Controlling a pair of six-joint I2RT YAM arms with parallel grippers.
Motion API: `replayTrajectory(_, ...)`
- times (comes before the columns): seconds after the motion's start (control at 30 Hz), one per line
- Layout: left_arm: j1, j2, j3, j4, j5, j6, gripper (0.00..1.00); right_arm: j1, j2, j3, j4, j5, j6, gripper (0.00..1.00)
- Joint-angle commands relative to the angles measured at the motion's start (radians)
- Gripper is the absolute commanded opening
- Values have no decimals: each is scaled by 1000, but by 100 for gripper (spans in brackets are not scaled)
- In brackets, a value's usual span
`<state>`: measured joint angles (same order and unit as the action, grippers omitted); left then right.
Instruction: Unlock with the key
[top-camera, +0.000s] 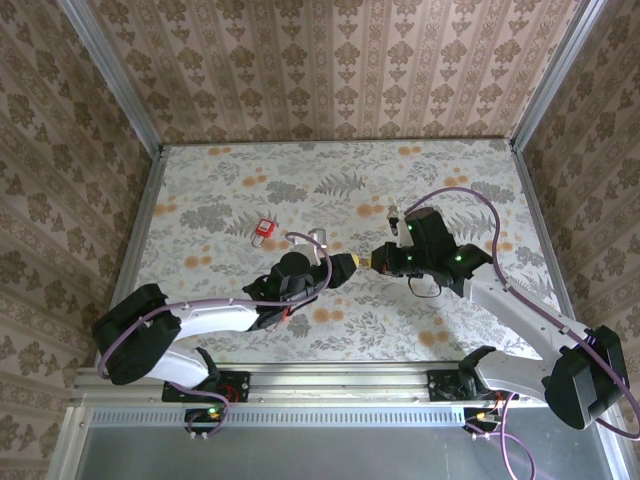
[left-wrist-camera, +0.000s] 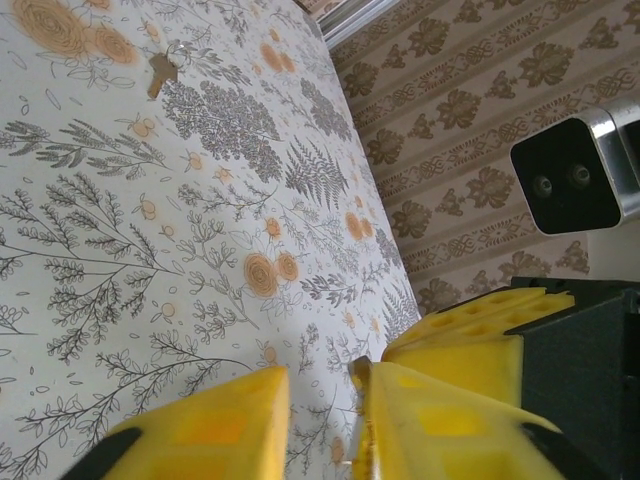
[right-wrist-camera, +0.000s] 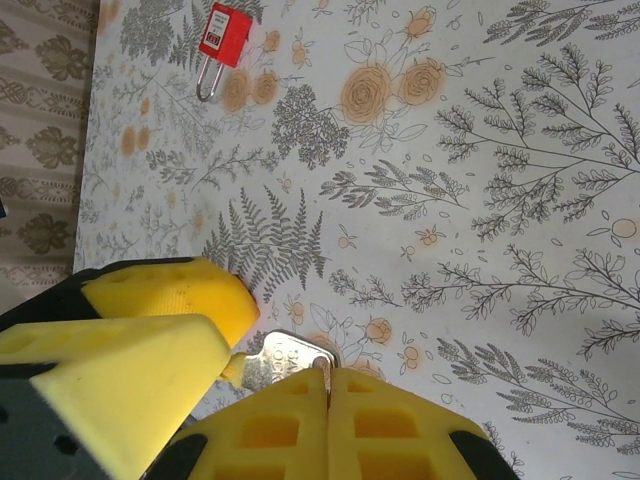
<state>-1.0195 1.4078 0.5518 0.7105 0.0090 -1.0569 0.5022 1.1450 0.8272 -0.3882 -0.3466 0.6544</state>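
Right wrist — key (right-wrist-camera: 285, 362) gripped, padlock (right-wrist-camera: 222, 35) off edges

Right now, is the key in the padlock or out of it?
Out. The key is pinched in the right tool, well apart from the red padlock, which lies alone on the table.
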Motion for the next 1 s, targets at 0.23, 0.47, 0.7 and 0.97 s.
replayTrajectory(0.23,5,7,4,86,37,69,0,4,-2,-9,38,-11,-15,8)
replayTrajectory(0.47,20,-51,-65,211,101,304,0,-109,-33,-59,207,-224,41,60)
replayTrajectory(0.7,112,-171,-45,18,265,456,0,-146,-52,-100,333,-418,-36,78)
replayTrajectory(0.97,200,-247,115,-437,416,600,0,-55,-116,-117,147,-274,-380,80)
